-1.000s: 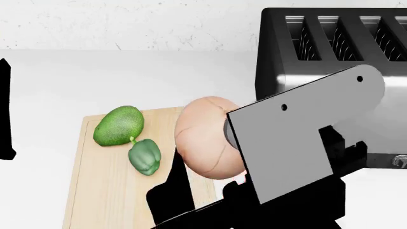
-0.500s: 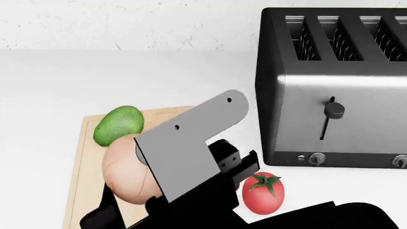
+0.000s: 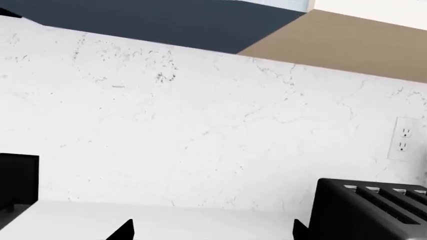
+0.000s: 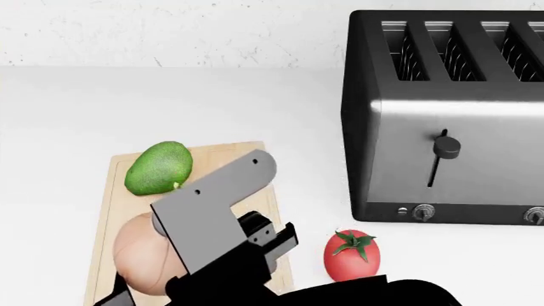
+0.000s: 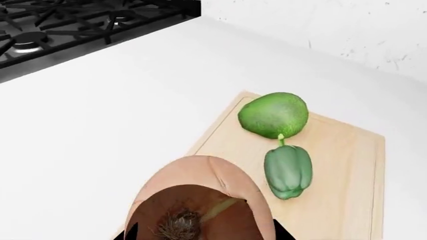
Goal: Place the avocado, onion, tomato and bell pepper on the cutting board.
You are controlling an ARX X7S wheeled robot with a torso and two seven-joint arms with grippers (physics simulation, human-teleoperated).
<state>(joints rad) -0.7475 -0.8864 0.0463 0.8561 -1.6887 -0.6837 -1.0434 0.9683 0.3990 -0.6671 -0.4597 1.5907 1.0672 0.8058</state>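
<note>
Beyond the right gripper (image 4: 140, 280), well off to its right, stands the big black-and-steel toaster (image 4: 446, 115) on the white counter (image 4: 68, 115), and directly beneath the gripper lies the cutting board (image 5: 340, 145), over whose near end the gripper holds the onion (image 4: 140, 252) clamped between its fingers. Ahead of the gripper on the board's far end sits the avocado (image 5: 273, 114), with the bell pepper (image 5: 288, 170) just on the gripper's side of it, stem toward the avocado, while the tomato (image 4: 351, 255) rests on the counter to the gripper's right, off the board and in front of the toaster. Only two dark fingertips (image 3: 123, 231) of the left gripper show, spread well apart with nothing between them, facing the marbled wall (image 3: 200, 125).
</note>
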